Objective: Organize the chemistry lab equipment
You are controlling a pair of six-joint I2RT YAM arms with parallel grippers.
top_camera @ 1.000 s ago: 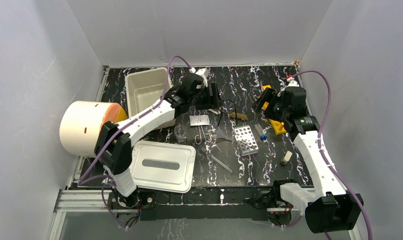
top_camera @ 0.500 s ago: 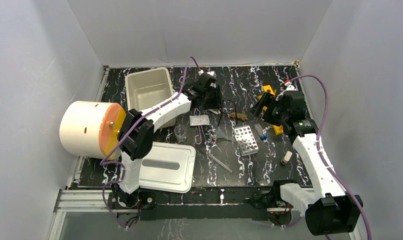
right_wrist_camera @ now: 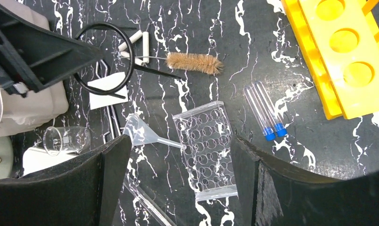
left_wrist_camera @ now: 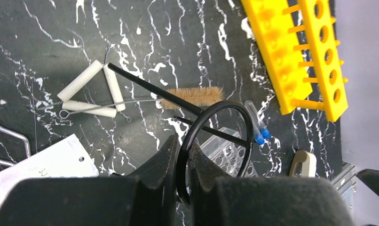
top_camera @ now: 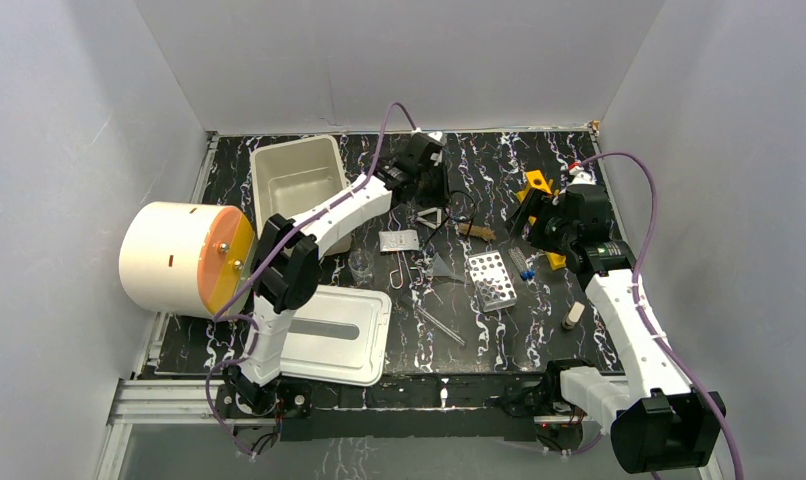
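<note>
My left gripper (left_wrist_camera: 184, 139) is shut on the rim of a black ring (left_wrist_camera: 196, 127) with straight black legs, held above the table at the far middle (top_camera: 431, 185). Below it lie a white triangle (left_wrist_camera: 89, 92) and a brown brush (left_wrist_camera: 192, 96). My right gripper (right_wrist_camera: 178, 141) stands open with nothing in it, above a clear perforated rack (right_wrist_camera: 209, 150) and a clear funnel (right_wrist_camera: 138, 132). Two blue-capped vials (right_wrist_camera: 267, 117) lie beside the yellow tube rack (right_wrist_camera: 347, 61). A glass beaker (top_camera: 360, 265), wire tongs (top_camera: 407, 270) and a glass rod (top_camera: 441, 325) lie mid-table.
A white bin (top_camera: 279, 155) stands at the far left, its lid (top_camera: 324, 330) lying near the front. The big cream cylinder (top_camera: 174, 258) lies on the left edge. There is a small metal plate (top_camera: 399, 240) by the tongs and a beige piece (top_camera: 573, 316) at the right.
My left arm has reached farther back and to the right, and its jaws have shut on the black ring. The right gripper has shifted slightly and stays open.
</note>
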